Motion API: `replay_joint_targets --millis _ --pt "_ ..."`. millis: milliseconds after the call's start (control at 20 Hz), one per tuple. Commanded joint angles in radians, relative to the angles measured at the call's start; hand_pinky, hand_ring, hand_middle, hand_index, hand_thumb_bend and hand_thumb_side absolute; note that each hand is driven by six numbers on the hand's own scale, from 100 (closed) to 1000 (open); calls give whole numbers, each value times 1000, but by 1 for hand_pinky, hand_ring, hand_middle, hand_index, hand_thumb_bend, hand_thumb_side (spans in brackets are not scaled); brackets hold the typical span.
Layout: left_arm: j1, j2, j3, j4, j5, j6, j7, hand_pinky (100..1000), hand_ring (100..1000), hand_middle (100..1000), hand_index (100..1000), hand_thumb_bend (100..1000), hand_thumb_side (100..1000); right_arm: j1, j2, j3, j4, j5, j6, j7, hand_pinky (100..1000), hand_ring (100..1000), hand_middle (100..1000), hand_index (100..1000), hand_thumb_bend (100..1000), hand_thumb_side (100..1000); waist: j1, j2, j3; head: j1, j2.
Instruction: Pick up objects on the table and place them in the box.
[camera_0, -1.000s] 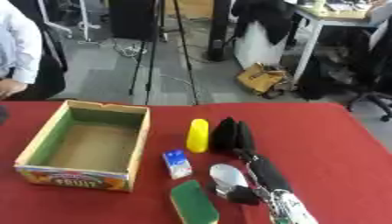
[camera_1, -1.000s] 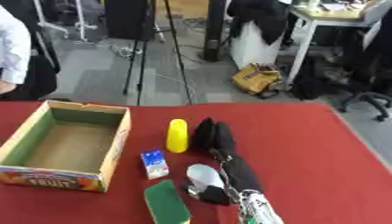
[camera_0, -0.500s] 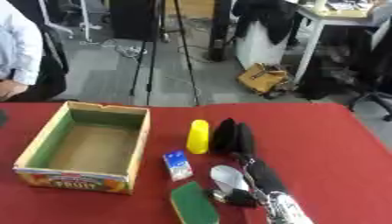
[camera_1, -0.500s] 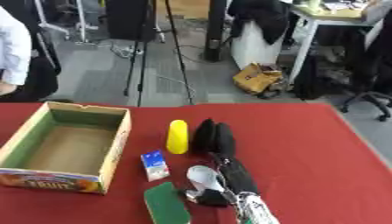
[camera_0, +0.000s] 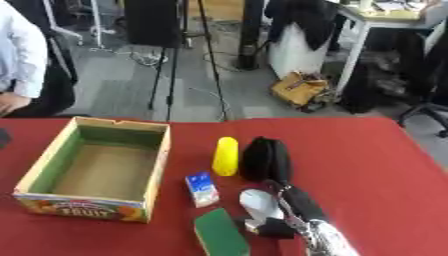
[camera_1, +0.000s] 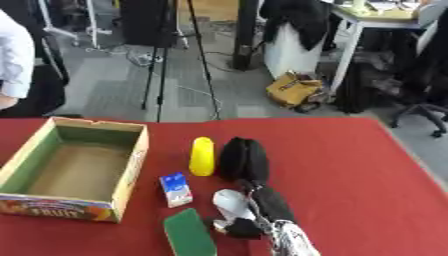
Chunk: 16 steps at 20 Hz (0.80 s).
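A pale grey oval object (camera_0: 258, 204) lies near the near edge of the red worktop (camera_0: 376, 165), with the robot's black right hand (camera_0: 282, 212) laid over it, fingers seemingly curled about it, though the hold cannot be told for certain. The open cardboard fruit box (camera_0: 94, 170) stands at the left edge, empty. The lift is best made straight up, so the green sponge (camera_0: 220, 232), small blue carton (camera_0: 203, 189), yellow bottle (camera_0: 226, 156) and black pouch (camera_0: 265, 159) are not disturbed.

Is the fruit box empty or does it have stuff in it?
Empty. The box is open at the top and you see only its bare brown floor. The yellow thing and the little blue carton lie on the table outside it.
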Motion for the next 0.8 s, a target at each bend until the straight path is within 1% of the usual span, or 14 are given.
replay_joint_targets --millis 50,250,500,800 --pt "-13 4 1 -18 5 0 -4 935 805 771 780 100 716 -17 -21 -7 -17 -17 1 8 897 947 841 945 719 767 5 -14 -2 -2 -8" --pt "-13 3 0 -18 7 0 -8 936 804 771 780 100 715 -19 -23 -6 -18 -23 -1 14 895 929 827 930 714 769 5 -14 -4 0 -12" --pt "-13 4 2 -18 5 0 -6 936 802 771 781 100 713 -19 -25 -4 -17 -14 0 16 899 942 817 915 715 773 6 -14 -4 0 -13" --pt "-13 4 4 -18 6 2 -7 937 799 771 780 100 709 -17 -25 1 -20 -5 -9 13 897 942 794 885 693 749 6 -16 -11 4 -10"
